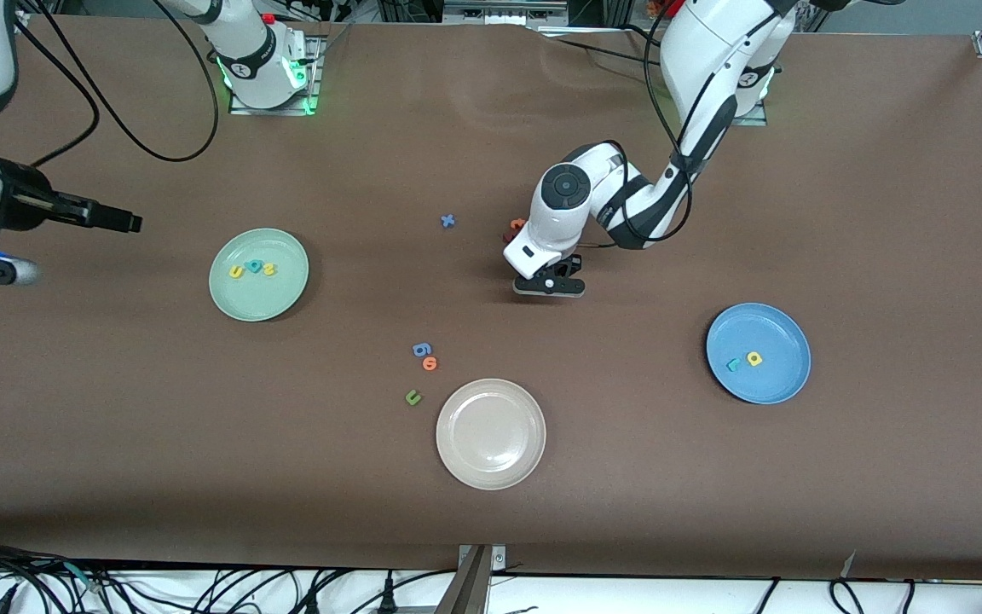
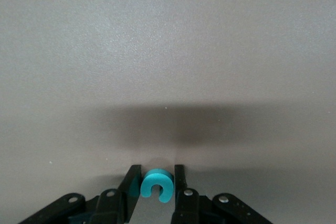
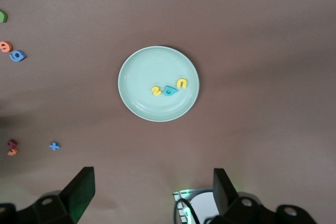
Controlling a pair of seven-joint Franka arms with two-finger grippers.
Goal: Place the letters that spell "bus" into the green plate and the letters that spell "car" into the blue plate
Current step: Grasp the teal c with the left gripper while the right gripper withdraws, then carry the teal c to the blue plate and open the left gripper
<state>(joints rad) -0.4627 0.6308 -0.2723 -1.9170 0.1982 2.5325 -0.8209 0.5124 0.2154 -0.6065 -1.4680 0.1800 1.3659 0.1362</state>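
My left gripper (image 1: 549,286) (image 2: 157,174) is down at the table's middle, shut on a teal "c" (image 2: 156,184) held between its two fingers. The blue plate (image 1: 764,328) toward the left arm's end holds a teal "r" (image 1: 734,364) and a yellow "a" (image 1: 753,359). The green plate (image 1: 278,294) (image 3: 147,72) toward the right arm's end holds a yellow "u" (image 1: 237,272), a teal "b" (image 1: 254,267) and a yellow "s" (image 1: 269,269). My right gripper (image 1: 107,217) (image 3: 152,182) hangs high at the right arm's end of the table, open and empty.
A beige plate (image 1: 491,477) sits nearest the front camera. Beside it lie a blue "g"-like letter (image 1: 422,349), an orange "e" (image 1: 430,364) and a dark green "u" (image 1: 413,396). A blue cross (image 1: 448,221) and red and orange letters (image 1: 513,228) lie by the left hand.
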